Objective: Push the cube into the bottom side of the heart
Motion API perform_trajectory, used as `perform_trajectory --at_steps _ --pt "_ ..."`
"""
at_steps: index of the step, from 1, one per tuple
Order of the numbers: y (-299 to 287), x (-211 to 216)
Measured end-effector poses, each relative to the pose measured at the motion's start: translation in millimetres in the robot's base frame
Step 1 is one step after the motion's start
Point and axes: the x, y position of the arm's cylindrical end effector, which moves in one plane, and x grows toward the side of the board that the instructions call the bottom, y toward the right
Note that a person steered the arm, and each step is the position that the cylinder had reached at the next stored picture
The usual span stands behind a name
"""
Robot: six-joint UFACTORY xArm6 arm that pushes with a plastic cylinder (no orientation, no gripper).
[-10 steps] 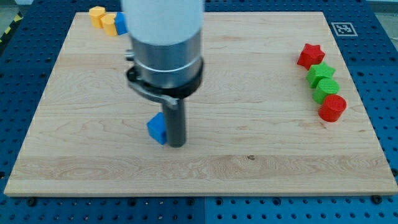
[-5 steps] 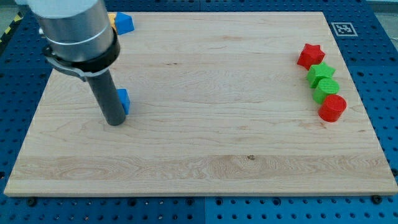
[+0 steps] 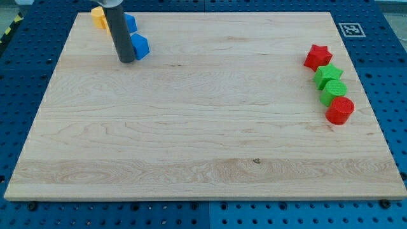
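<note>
The blue cube sits at the board's top-left, touching my tip on the tip's right and slightly above. The rod has no jaws; it grasps nothing. The yellow heart, partly hidden behind the rod, lies just above the tip, beside another yellow block.

A robotics lab bench: a pale wooden surface lies on a blue perforated metal base, with a printed fiducial marker at the surface's far right corner.
</note>
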Motion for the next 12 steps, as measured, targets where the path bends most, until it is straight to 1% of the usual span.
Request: perform_trajectory --at_steps 1,3,6,7,9,12 --pt "8 0" --pt "72 3" --pt "77 -22" --pt "63 -24" --pt "14 -26" --pt "-20 -49"
